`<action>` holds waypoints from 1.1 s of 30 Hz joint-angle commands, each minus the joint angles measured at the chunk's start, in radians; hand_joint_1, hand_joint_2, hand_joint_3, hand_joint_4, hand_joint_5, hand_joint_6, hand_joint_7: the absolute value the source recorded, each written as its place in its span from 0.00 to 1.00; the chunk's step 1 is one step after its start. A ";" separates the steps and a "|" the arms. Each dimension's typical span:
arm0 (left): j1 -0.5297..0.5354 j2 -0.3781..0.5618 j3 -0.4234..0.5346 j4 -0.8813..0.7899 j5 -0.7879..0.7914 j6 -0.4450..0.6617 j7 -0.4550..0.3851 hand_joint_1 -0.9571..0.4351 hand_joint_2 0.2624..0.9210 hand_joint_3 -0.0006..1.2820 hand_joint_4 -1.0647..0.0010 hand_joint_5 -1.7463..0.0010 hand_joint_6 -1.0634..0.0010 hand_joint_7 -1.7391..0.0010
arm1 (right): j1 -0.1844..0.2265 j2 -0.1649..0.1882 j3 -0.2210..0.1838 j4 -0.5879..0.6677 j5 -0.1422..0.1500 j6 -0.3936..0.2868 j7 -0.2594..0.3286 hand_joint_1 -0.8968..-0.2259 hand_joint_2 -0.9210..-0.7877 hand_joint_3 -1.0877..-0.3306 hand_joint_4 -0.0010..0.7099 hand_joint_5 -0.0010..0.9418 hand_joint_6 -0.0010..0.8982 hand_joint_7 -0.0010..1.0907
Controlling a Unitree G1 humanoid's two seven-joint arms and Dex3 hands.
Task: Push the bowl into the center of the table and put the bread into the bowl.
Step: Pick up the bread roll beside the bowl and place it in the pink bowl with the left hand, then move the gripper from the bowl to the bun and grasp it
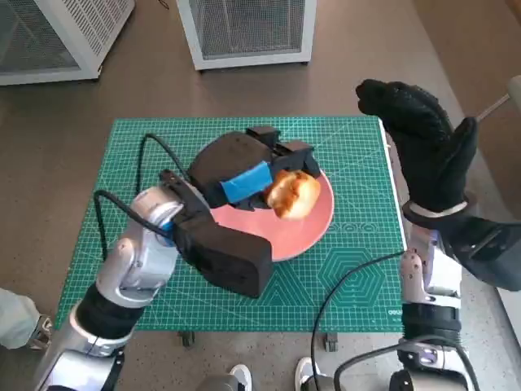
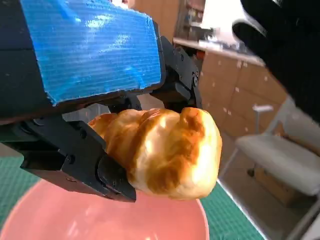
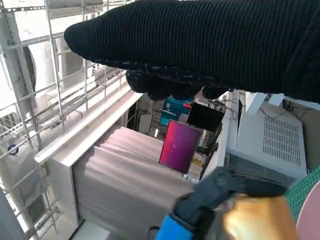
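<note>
Pink bowl point(image 1: 313, 226) seen from the head, near the middle of the green-matted table point(image 1: 358, 285); push looks done. Golden bread point(image 1: 293, 194) gripped in left hand point(image 1: 244, 167) above it, unreleased. Right hand point(image 1: 423, 147) raised past the right edge, holding nothing, fingers apart.

Left wrist: bread point(image 2: 170, 152) pinched between black fingers point(image 2: 80, 160) over bowl point(image 2: 60, 220); only the drop left.

Right wrist: glove overhead, empty.

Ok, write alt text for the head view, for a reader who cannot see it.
The left hand holds a golden bread roll over a pink bowl on a green cutting mat. The gloved right hand is raised at the mat's right edge, holding nothing.
</note>
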 commanded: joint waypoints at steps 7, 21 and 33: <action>-0.012 0.015 -0.034 -0.015 0.034 0.105 -0.158 0.69 0.72 0.02 0.88 0.93 0.77 0.95 | 0.024 -0.004 -0.001 0.013 0.000 0.003 0.006 0.37 0.00 0.47 0.29 0.00 0.11 0.25; -0.013 0.029 -0.023 -0.110 0.087 0.244 -0.270 0.54 0.69 0.00 1.00 1.00 0.82 1.00 | 0.025 0.001 -0.002 0.026 0.002 -0.003 0.007 0.38 0.00 0.47 0.29 0.00 0.11 0.24; 0.029 0.121 0.085 -0.291 0.070 0.317 -0.334 0.51 0.69 0.00 1.00 1.00 0.83 1.00 | 0.038 0.015 0.010 -0.001 -0.003 0.008 -0.006 0.37 0.00 0.48 0.29 0.00 0.12 0.24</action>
